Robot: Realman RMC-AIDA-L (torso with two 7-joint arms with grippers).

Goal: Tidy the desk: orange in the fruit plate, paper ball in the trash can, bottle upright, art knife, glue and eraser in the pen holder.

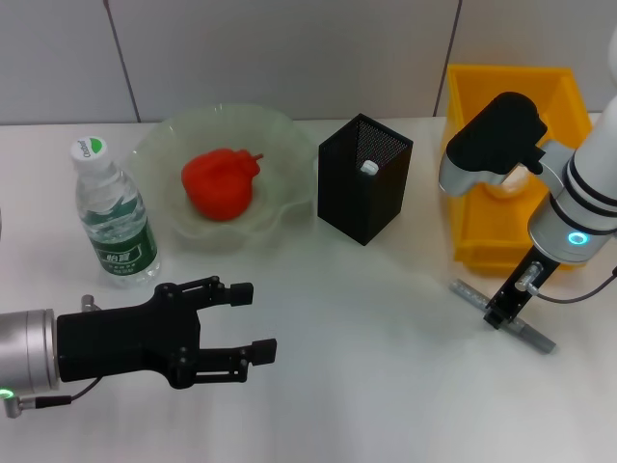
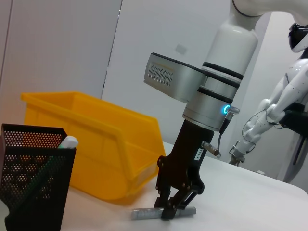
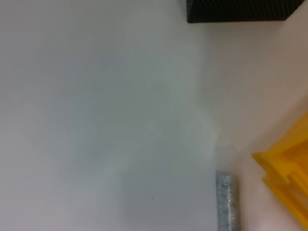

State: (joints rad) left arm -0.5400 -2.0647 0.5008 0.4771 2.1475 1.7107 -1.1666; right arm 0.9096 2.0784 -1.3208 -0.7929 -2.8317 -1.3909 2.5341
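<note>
On the white desk point(image 1: 366, 328), near the front right, lay a thin grey glittery rod point(image 1: 506, 315), flat and slanting, just in front of the bright yellow trash can point(image 1: 482, 246). The right end effector point(image 1: 498, 314) pointed straight down onto the rod's middle, its black fingers closed around it, as the left wrist view showed point(image 2: 169, 210). A pale object lay inside the trash can, mostly hidden by the arm. Left of the trash can stood the black wire-mesh pen holder point(image 1: 364, 178), upright, with a small white-tipped item showing inside it. Further left sat the pale-green glass fruit plate point(image 1: 275, 207) with its wavy rim, and the lumpy red-orange orange point(image 1: 221, 181) rested in it, stem nub towards the right. Beside the plate's left edge the clear bottle point(image 1: 111, 220) stood upright, green label and green-marked white cap visible. The left end effector point(image 1: 255, 322) hovered low at the front left, black fingers apart, holding nothing. Behind the desk rose a plain pale panelled wall.
</note>
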